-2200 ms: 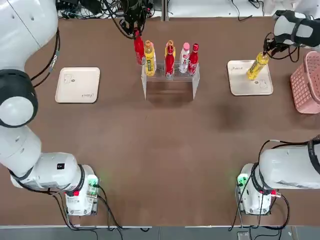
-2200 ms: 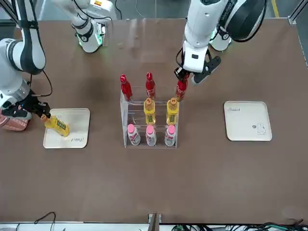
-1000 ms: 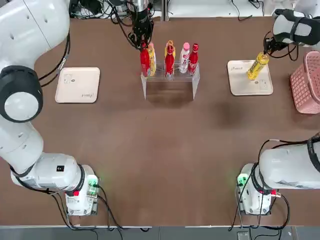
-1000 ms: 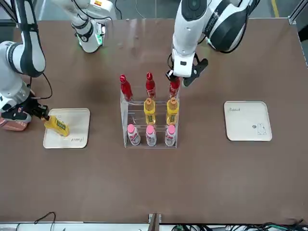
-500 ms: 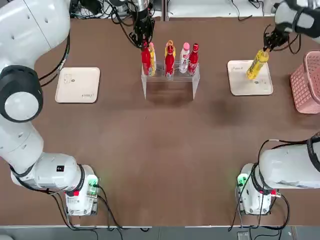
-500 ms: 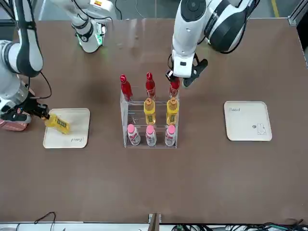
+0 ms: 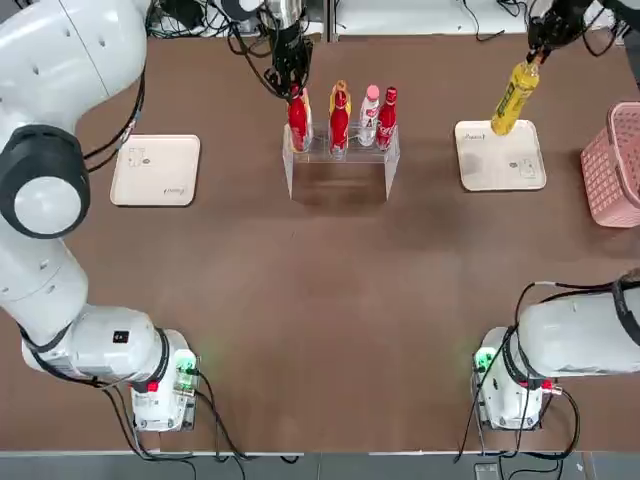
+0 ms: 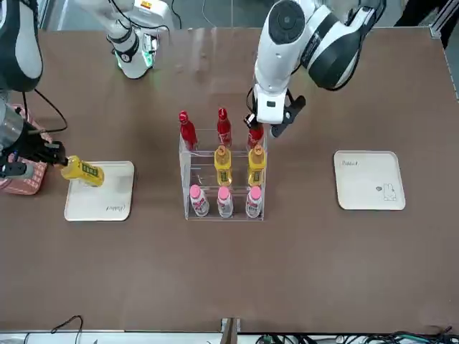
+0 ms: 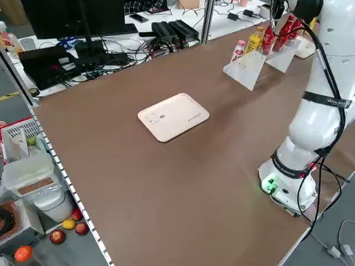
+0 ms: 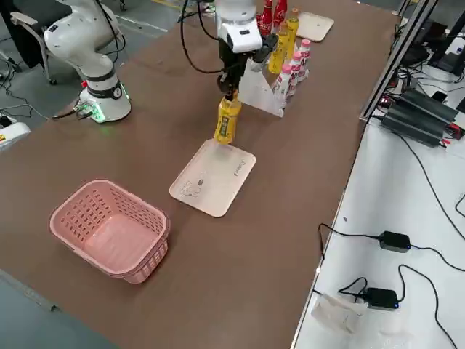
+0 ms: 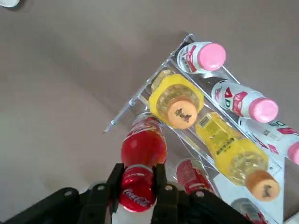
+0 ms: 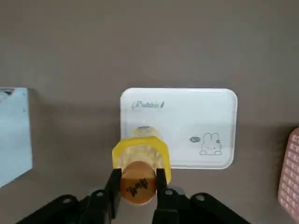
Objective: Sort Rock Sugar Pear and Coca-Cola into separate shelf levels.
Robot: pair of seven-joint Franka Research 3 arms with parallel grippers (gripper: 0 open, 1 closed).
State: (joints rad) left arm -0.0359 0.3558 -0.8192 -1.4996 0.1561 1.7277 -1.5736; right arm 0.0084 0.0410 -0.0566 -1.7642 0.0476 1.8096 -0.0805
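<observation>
Coca-Cola bottle (image 11: pixel 144 145) at the left end of the row on the robot's side of the clear stand (image 7: pixel 292 172), with Rock Sugar Pear bottle (image 12: pixel 141 149) well apart to the right, over the right tray (image 7: pixel 500 165). Farther left, on the table (image 7: pixel 300 300), a pale tray (image 7: pixel 155 180) with rounded corners. Then, at the stand's left end, the left gripper (image 11: pixel 140 168), closed around the red cap of the Coca-Cola bottle. Just beside it in the same row, the middle red bottle (image 8: pixel 224 131), and at the right end the other red bottle (image 8: pixel 188 135). In the next row, away from the robot, the left yellow bottle (image 8: pixel 257 168) and the middle yellow bottle (image 8: pixel 223 168), both with orange caps. In the farthest row, from left to right, three white bottles with pink caps: the left white bottle (image 8: pixel 253 205), the middle white bottle (image 8: pixel 225 205) and the right white bottle (image 8: pixel 199 204). On past the stand, the right gripper (image 12: pixel 137 171), closed on the orange cap of the Rock Sugar Pear bottle. Rabbit drawing on the tray below. Farthest right, near that tray, a pink basket (image 7: pixel 625 150) with holes in the walls.
</observation>
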